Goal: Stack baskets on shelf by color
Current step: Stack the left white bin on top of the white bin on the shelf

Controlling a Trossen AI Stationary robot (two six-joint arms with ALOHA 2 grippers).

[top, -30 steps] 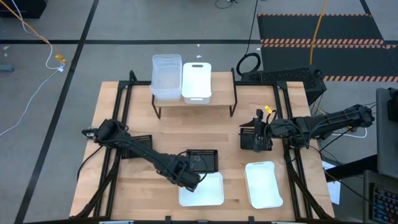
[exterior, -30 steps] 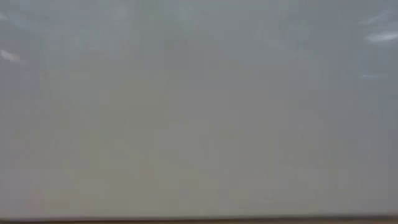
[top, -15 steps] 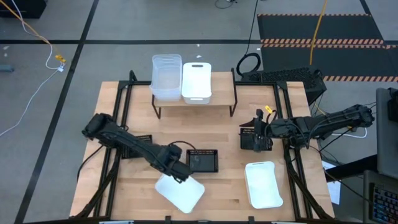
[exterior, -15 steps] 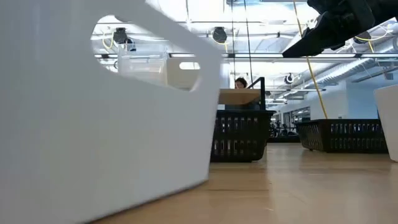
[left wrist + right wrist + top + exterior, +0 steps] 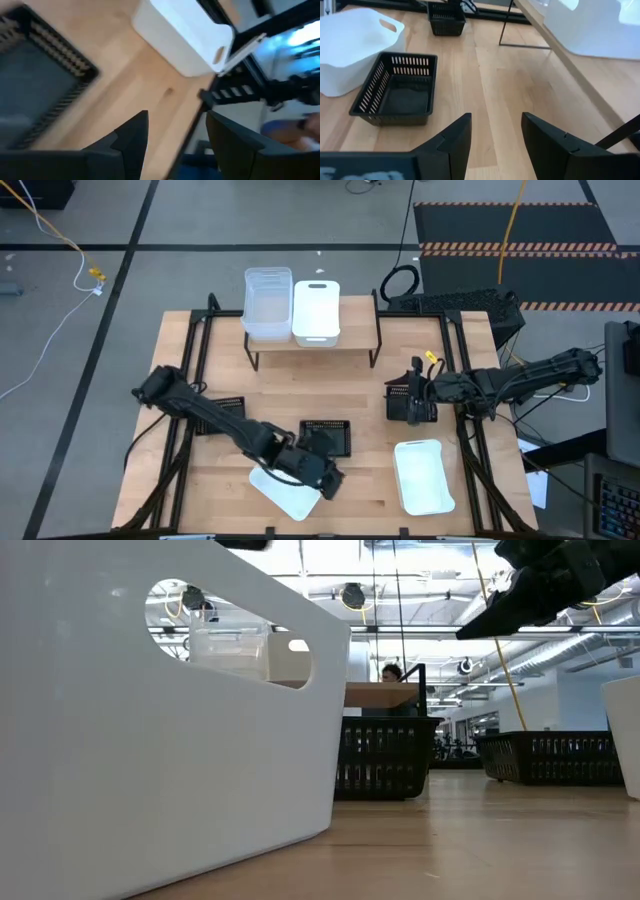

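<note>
lower centre of the high view, left gripper (image 5: 322, 477) open, holding nothing, over white basket (image 5: 283, 492). i judge it light, stiff, slick; i'd pinch the rim by the handle cutout. right gripper (image 5: 413, 402) open at black basket (image 5: 403, 403).

No legible text or labels

You saw the left arm (image 5: 240, 430) cover part of the near white basket (image 5: 285, 492); the left wrist view was blurred.
</note>
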